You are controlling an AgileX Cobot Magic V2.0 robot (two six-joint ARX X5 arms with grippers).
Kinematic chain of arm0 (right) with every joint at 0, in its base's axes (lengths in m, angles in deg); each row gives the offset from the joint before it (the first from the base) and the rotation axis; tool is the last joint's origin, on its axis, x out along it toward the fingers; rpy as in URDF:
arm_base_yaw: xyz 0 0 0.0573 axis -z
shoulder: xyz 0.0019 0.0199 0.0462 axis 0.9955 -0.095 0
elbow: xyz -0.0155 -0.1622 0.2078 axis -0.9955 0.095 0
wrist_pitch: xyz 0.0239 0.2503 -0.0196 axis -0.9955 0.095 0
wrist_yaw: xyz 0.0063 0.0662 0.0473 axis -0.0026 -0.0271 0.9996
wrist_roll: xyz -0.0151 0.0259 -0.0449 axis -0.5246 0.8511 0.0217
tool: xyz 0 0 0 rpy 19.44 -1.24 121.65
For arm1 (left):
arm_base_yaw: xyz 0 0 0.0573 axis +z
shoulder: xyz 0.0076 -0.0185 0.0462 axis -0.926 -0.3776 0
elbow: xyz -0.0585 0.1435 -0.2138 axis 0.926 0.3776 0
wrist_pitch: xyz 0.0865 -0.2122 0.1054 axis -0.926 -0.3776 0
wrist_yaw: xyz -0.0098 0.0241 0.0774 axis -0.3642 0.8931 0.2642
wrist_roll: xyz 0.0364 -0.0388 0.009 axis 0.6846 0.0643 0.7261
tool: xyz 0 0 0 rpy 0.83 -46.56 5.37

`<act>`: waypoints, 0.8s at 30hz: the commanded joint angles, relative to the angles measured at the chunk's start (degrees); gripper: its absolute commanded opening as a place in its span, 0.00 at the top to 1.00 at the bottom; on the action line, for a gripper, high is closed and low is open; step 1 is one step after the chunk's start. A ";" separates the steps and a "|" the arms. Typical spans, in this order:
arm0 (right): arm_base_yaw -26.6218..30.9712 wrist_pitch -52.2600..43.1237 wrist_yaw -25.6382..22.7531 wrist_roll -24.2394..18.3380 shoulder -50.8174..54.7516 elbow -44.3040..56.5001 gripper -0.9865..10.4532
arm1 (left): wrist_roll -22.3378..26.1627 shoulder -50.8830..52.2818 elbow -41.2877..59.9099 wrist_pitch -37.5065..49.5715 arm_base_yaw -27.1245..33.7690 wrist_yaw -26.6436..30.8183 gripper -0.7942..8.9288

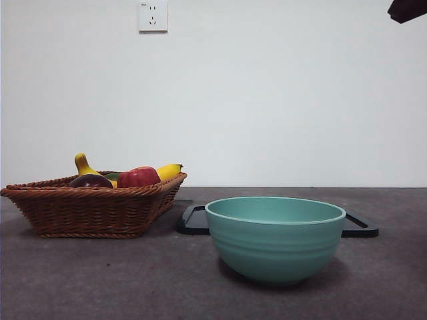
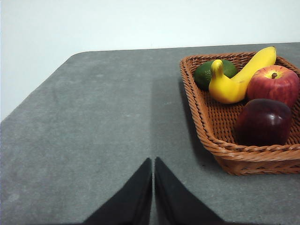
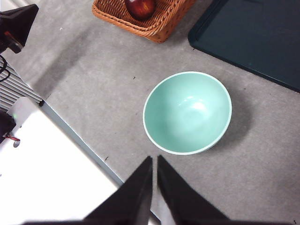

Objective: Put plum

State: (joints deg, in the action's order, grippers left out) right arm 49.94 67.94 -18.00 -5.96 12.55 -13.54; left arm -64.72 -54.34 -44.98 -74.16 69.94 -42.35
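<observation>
The plum [image 2: 264,122] is dark maroon and glossy. It lies in the near corner of the brown wicker basket [image 2: 206,136], beside a red apple [image 2: 274,84]. In the front view the plum [image 1: 90,181] just shows above the basket's rim [image 1: 93,193] at the left. My left gripper [image 2: 153,161] is shut and empty, hovering over bare table well off to the side of the basket. Off to the side of the teal bowl [image 3: 187,112], my right gripper [image 3: 154,159] is shut and empty too.
The basket also holds a yellow banana [image 2: 234,82] and a green avocado [image 2: 204,74]. The teal bowl [image 1: 275,237] stands in front of a flat black tray [image 1: 193,220]. An arm's black tip [image 1: 407,8] shows at the top right corner. The table edge [image 3: 79,145] runs near the bowl.
</observation>
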 commanded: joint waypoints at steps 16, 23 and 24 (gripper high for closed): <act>-0.46 -0.63 -12.04 -3.32 2.49 -0.70 0.91 | -0.35 0.11 1.20 -0.33 0.11 0.24 0.91; 4.44 -2.29 -11.80 -7.30 5.20 -0.68 0.91 | -0.35 0.09 1.20 -0.33 0.11 0.24 0.91; 6.16 -3.34 -11.87 -8.41 5.81 -0.68 0.91 | -0.35 0.09 1.20 -0.33 0.11 0.24 0.91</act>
State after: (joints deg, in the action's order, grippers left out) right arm 55.58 65.64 -29.67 -11.65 18.17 -13.54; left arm -64.72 -54.34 -44.98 -74.16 69.94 -42.35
